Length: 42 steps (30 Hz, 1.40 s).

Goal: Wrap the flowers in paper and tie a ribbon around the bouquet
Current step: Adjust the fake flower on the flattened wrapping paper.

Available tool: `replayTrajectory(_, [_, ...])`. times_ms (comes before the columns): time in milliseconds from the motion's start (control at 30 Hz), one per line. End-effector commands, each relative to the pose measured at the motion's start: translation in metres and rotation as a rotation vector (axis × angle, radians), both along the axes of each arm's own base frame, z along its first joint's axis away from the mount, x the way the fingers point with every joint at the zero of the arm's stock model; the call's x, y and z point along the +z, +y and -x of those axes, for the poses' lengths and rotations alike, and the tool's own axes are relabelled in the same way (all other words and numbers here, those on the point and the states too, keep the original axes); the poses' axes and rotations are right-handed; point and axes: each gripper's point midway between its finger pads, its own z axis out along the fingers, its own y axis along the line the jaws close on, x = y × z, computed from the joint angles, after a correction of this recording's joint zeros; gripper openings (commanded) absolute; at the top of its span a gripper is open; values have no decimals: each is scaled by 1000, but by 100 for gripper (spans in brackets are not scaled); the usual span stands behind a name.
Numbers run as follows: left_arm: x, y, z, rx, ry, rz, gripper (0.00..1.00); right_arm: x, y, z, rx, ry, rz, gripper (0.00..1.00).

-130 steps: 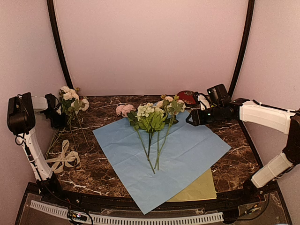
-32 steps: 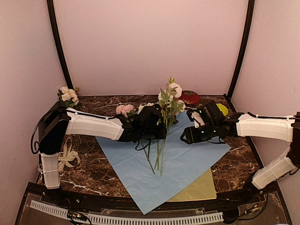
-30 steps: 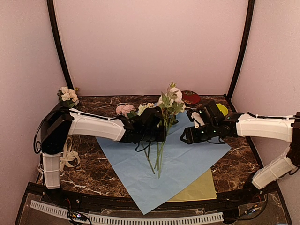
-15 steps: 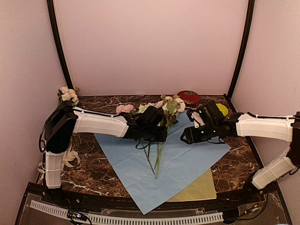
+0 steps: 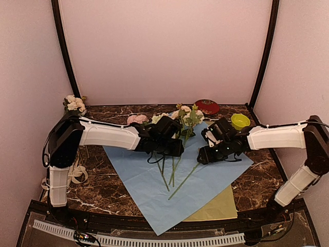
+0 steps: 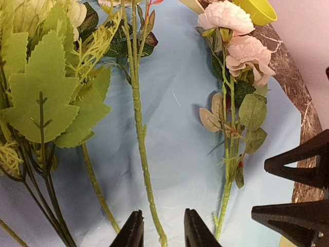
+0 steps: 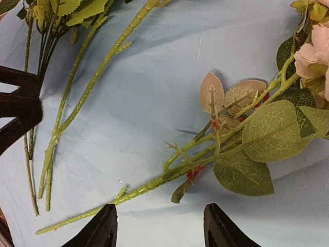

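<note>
The paper (image 5: 216,170) lies flat on the table, lighter blue face up. Several flowers (image 5: 169,121) rest on it with stems fanned toward me. My left gripper (image 5: 175,149) hovers low over them; in the left wrist view (image 6: 163,234) its jaws are open, straddling a thin green stem (image 6: 141,139) without touching it. A rose stem (image 6: 229,154) with pink blooms (image 6: 241,41) lies to its right. My right gripper (image 5: 204,156) is open just above that leafy stem (image 7: 154,182), jaws either side (image 7: 162,229). The ribbon (image 5: 77,172) lies coiled at the left edge. No bundled bouquet exists.
A yellow-green sheet (image 5: 218,208) peeks from under the paper's near corner. A yellow cup (image 5: 240,121) and a red tin (image 5: 207,106) stand at the back right. More flowers (image 5: 74,104) wait at the back left, and a pink bloom (image 5: 136,119) lies behind the left arm.
The rose stem that my left gripper held upright has come down onto the paper, and the left jaws have opened off it. My right gripper has shifted slightly left, over that stem.
</note>
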Motion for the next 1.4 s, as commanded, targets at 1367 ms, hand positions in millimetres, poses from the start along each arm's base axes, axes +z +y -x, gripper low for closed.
replayTrajectory(1367, [-59, 119, -30, 55, -22, -263, 36, -14, 59, -75, 11, -28, 64, 59])
